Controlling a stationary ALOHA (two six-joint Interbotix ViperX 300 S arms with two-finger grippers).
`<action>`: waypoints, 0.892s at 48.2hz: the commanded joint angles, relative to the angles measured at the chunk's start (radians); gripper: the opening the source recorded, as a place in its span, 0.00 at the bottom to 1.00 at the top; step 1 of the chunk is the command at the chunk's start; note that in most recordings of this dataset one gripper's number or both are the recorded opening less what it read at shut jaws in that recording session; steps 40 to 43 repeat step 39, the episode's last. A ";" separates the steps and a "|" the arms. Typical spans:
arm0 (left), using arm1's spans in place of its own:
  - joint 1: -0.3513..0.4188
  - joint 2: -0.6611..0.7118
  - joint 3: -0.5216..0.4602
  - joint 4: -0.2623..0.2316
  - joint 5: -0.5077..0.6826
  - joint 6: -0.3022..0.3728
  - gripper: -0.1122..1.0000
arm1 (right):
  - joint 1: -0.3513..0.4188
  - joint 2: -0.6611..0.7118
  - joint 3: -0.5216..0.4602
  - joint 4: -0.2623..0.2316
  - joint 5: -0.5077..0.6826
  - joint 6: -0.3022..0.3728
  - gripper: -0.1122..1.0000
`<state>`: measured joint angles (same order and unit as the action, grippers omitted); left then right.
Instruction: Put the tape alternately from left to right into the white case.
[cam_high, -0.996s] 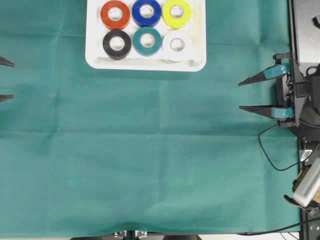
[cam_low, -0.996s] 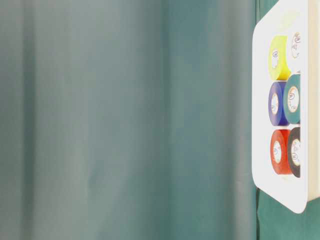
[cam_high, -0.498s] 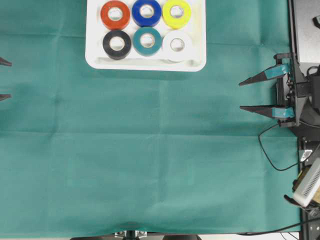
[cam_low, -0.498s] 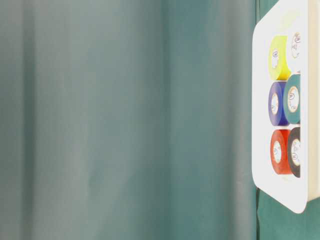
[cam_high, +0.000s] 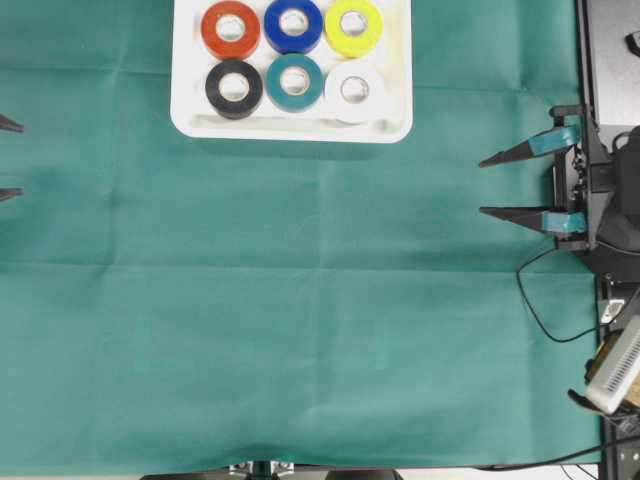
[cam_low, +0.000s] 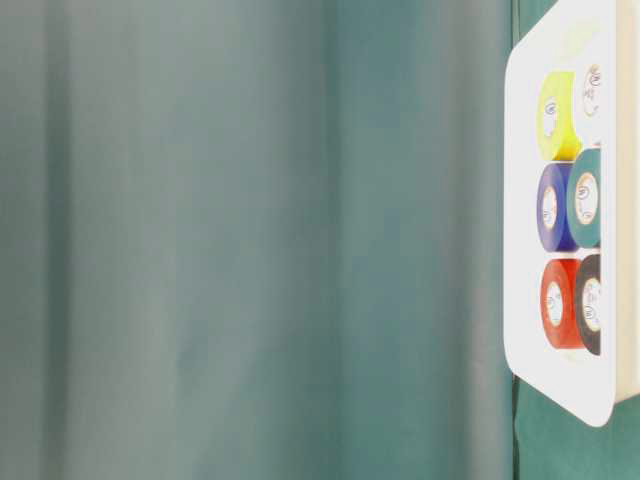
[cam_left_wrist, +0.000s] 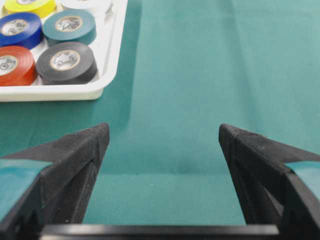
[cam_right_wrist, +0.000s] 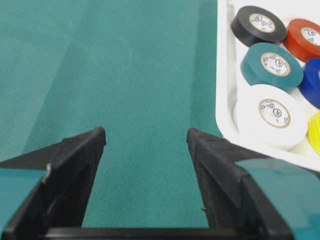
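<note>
The big green cloth (cam_high: 300, 320) covers the table. The white case (cam_high: 190, 118), at twelve o'clock, holds all six tape rolls (cam_high: 294, 82). The right gripper (cam_high: 484, 186) and left gripper (cam_high: 5, 158), barely seen, gape empty.

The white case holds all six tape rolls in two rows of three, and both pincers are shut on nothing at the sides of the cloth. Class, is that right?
Not quite. The white case does hold all six rolls in two rows of three, but the pincers are open, not shut. The overhead view shows the right pincer with its jaws apart, and the left wrist view shows the left pincer spread wide over the cloth.
</note>
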<state>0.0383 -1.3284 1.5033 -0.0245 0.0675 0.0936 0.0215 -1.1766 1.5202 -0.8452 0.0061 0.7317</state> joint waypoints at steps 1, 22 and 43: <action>0.003 0.003 -0.008 0.002 -0.006 0.002 0.58 | -0.002 0.002 -0.009 0.002 -0.005 0.000 0.76; 0.017 -0.032 -0.002 0.002 -0.005 0.002 0.58 | -0.002 -0.020 -0.003 0.002 -0.005 0.000 0.75; 0.034 -0.034 -0.005 0.002 0.006 0.002 0.59 | -0.002 -0.026 0.000 0.002 -0.006 0.000 0.75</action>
